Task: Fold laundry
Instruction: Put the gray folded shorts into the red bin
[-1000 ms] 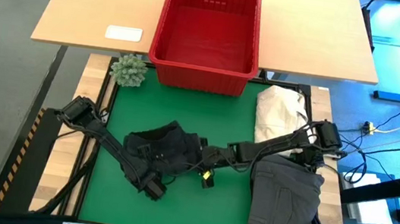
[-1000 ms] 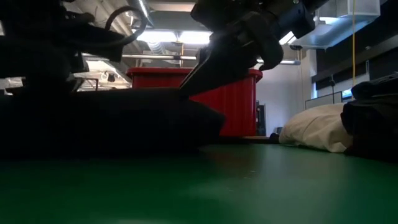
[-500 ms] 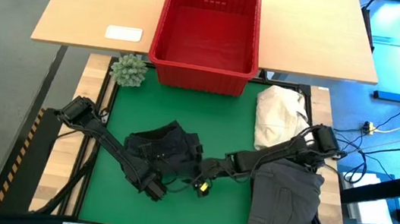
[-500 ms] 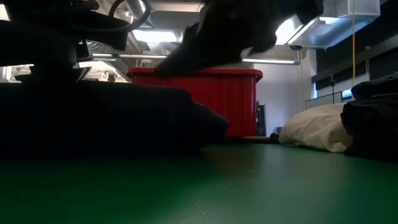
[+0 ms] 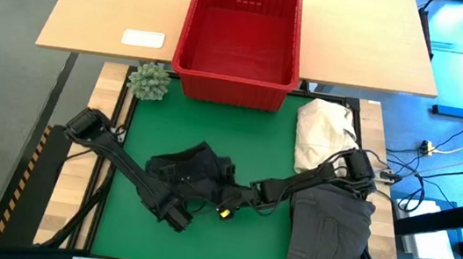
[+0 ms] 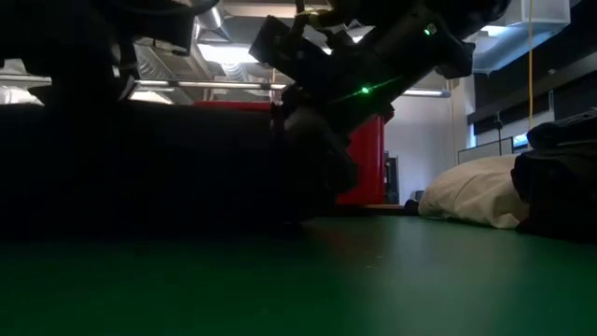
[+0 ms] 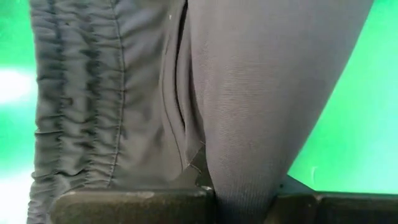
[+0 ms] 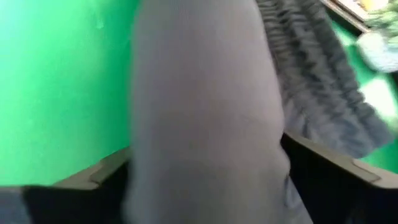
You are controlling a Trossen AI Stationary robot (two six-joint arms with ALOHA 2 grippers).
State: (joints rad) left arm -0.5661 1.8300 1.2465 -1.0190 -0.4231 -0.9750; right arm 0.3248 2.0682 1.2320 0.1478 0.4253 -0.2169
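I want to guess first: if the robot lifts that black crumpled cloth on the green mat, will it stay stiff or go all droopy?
Probably droopy: the black garment lies bunched in soft folds. It likely sags from wherever it's pinched. Its gathered, stretchy-looking band suggests it's light, too.

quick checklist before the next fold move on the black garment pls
1. Left claw gripping the black garment: ok, shut on the fabric in the left wrist view.
2. Right claw gripping it: cannot tell, cloth lies between its wide-standing fingers in the right wrist view, but no pinch shows.
3. Garment flat: not ok, bunched on the green mat.
4. Folded grey garment out of the way: ok, apart at the mat's right edge.
5. Red basket clear of the arms: ok, beyond the mat.
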